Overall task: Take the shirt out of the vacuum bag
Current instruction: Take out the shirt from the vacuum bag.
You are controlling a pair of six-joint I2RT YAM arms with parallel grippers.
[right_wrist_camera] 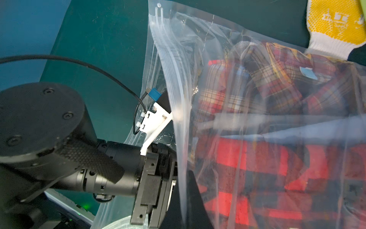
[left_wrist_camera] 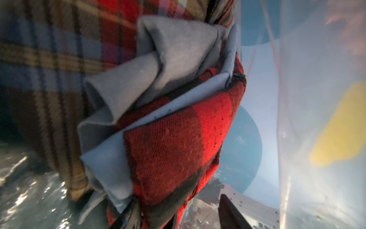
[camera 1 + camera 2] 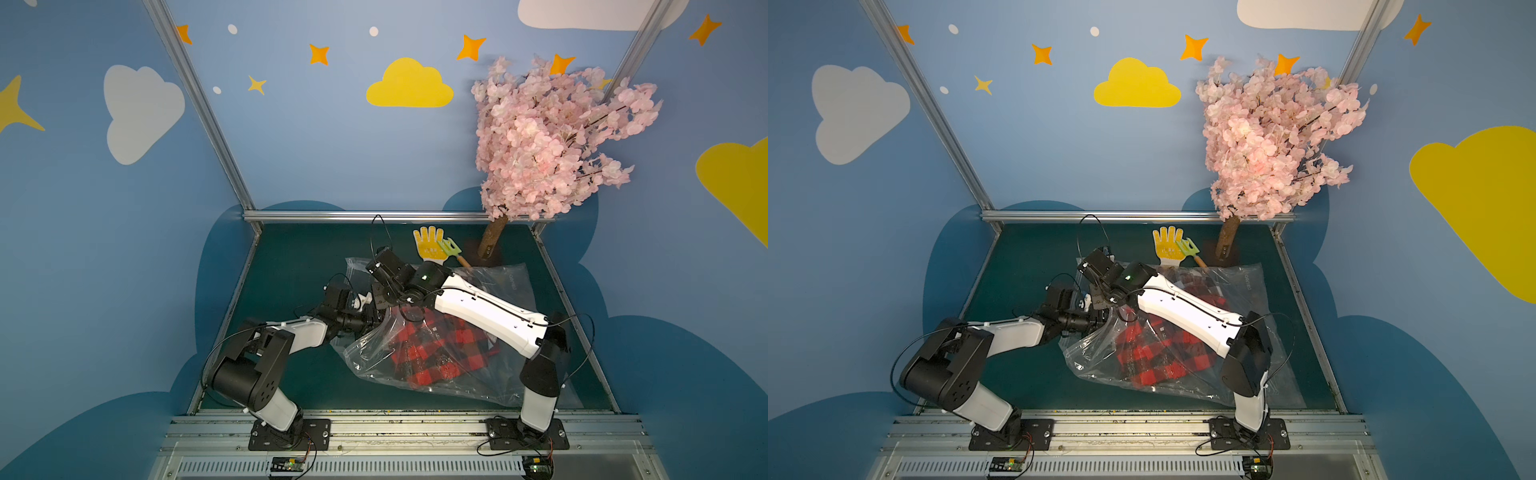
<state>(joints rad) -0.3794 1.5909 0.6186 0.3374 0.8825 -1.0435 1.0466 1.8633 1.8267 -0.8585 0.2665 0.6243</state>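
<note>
The clear vacuum bag [image 3: 509,291] [image 3: 1246,286] lies on the green table with its zip-seal mouth lifted toward the left arm. Inside it is the shirt [image 3: 419,353] [image 3: 1154,357] [image 1: 277,168], red-and-black checked with a grey-blue lining [image 2: 138,79]. A finer plaid cloth [image 1: 267,79] lies beside it in the bag. My left gripper [image 2: 178,200] reaches in through the mouth. Its jaws are open around the shirt's corner [image 2: 174,150], and one finger [image 2: 229,212] stands clear of the cloth. My right gripper [image 1: 185,178] is shut on the bag's zip strip [image 1: 178,111], holding it up.
A yellow glove [image 3: 430,245] and a green toy rake [image 3: 451,249] lie just behind the bag. The pink blossom tree [image 3: 552,141] stands at the back right on its trunk [image 3: 492,237]. Metal rails [image 3: 374,216] border the table.
</note>
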